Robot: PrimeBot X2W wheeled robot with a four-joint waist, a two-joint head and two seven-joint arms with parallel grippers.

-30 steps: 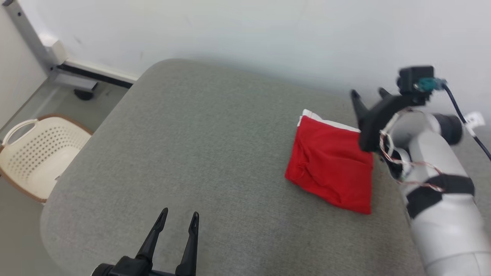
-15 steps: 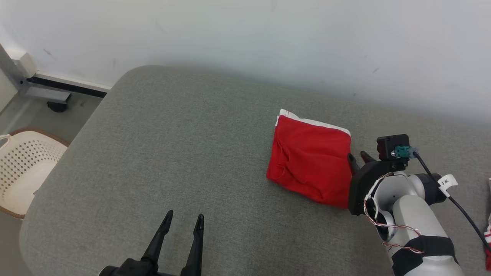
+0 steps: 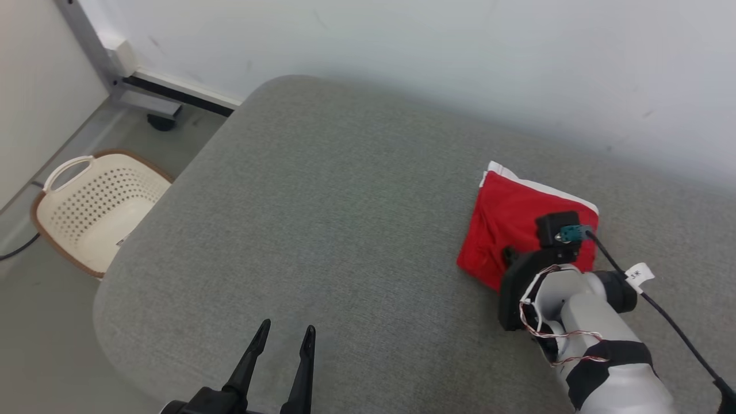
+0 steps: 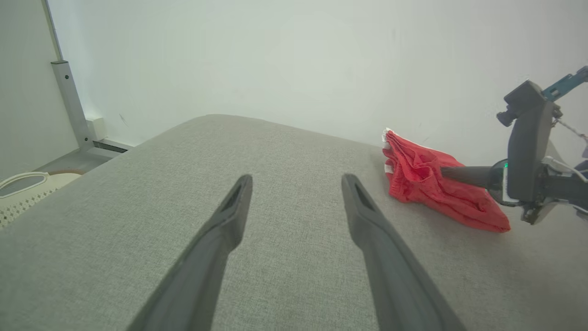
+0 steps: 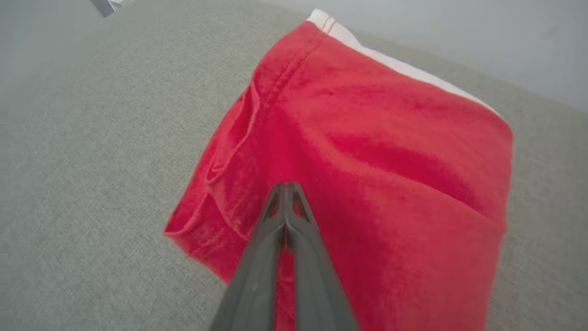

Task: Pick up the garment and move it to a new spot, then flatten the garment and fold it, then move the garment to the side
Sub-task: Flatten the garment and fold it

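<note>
- Since one second ago the right end effector (image 5: 285,185) has come down from beside the far right edge of the garment (image 3: 512,215) and has closed. The head camera has also turned, so the whole picture is shifted, while the garment keeps its place on the grey padded surface (image 3: 345,230).
- At the far left, a cream basket (image 3: 103,192) with many small holes stands on the floor, just beside the rounded corner of the padded surface.
- At the lower left, the left end effector (image 3: 287,326) hovers above the near part of the surface with its two fingers spread wide and empty, well apart from the garment.
- Toward the right, the garment lies folded into a compact red rectangle with a white band along its far edge, near the white wall (image 3: 402,46).
- At the right, the right end effector has its two fingers pressed together, with the tips on the near part of the red cloth. Whether a bit of cloth is pinched between them, I cannot tell.
- On that wrist, a black cable (image 3: 667,322) with a white tag (image 3: 639,273) runs away from the small camera toward the lower right.
</note>
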